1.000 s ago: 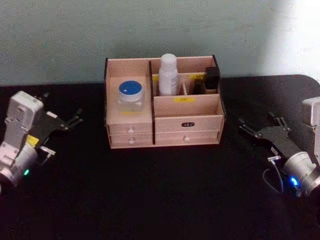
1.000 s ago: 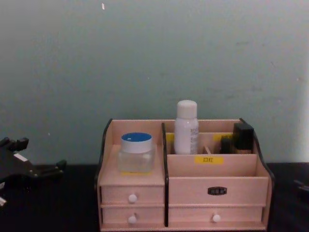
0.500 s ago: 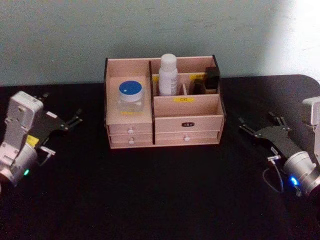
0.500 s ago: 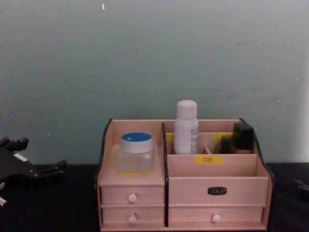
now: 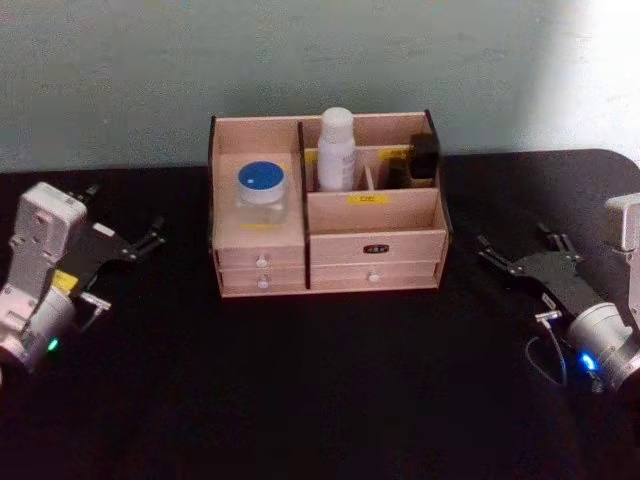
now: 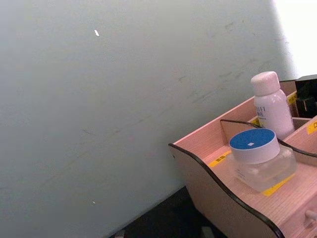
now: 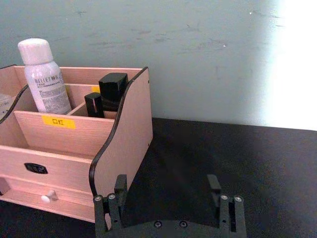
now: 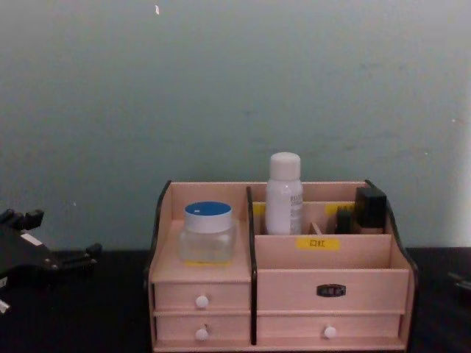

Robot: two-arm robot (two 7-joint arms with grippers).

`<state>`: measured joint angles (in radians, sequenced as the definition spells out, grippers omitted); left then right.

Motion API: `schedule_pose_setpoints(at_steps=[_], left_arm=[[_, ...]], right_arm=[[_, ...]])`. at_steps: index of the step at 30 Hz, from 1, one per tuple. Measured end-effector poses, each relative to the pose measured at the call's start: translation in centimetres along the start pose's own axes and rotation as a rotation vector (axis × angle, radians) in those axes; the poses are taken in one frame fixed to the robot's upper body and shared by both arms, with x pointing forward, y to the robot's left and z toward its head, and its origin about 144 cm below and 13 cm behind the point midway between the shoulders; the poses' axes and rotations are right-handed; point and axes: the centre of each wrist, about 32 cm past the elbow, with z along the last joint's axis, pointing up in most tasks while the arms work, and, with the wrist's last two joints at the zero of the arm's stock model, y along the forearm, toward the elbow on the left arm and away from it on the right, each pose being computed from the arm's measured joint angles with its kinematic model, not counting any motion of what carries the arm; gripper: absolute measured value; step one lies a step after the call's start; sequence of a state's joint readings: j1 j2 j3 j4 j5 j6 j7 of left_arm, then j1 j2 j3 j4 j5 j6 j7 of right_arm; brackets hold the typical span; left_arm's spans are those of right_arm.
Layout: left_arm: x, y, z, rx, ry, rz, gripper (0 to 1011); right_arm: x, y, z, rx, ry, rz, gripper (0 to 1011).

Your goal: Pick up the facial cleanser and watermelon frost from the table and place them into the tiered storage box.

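Watermelon frost [image 5: 262,186] sits upright on the raised left shelf of the tiered storage box [image 5: 375,245], its blue lid level and its clear body resting flat above the two small drawers; that open shelf suits a squat jar, since nothing walls it in from the front. To its right, past the dark divider, the facial cleanser [image 5: 337,149] stands upright in a rear compartment, where the partitions on either side keep a tall narrow bottle from tipping. Further right in the same back row, a dark bottle [image 5: 424,157] and a smaller dark item occupy the neighbouring slots. With both things already in the organiser, the task looks finished.

That would explain the arms' posture. The left gripper [image 5: 146,242] hangs well to the left of the box, above the table, its fingers fully parted and empty. The right gripper [image 5: 512,253] sits well off to the right, its fingers [image 7: 214,184] spread wide with nothing between them, pointing past the box's curved side panel.

A black table [image 5: 330,380] carries the box; its surface is matte and dark. Behind it rises a plain pale grey-green wall [image 8: 235,88] with a few scuffs, brightly lit toward the right.
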<state>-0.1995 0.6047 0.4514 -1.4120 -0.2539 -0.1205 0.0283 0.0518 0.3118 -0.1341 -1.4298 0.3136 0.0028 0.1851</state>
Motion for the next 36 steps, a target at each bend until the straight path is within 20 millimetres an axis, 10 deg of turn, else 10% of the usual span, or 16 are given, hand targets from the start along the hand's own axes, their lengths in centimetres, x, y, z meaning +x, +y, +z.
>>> schedule_pose_setpoints(at_steps=[36], left_arm=[[0.00,0.00,0.00,0.000,0.000,0.000,1001]], right_arm=[[0.00,0.00,0.00,0.000,0.000,0.000,1002]])
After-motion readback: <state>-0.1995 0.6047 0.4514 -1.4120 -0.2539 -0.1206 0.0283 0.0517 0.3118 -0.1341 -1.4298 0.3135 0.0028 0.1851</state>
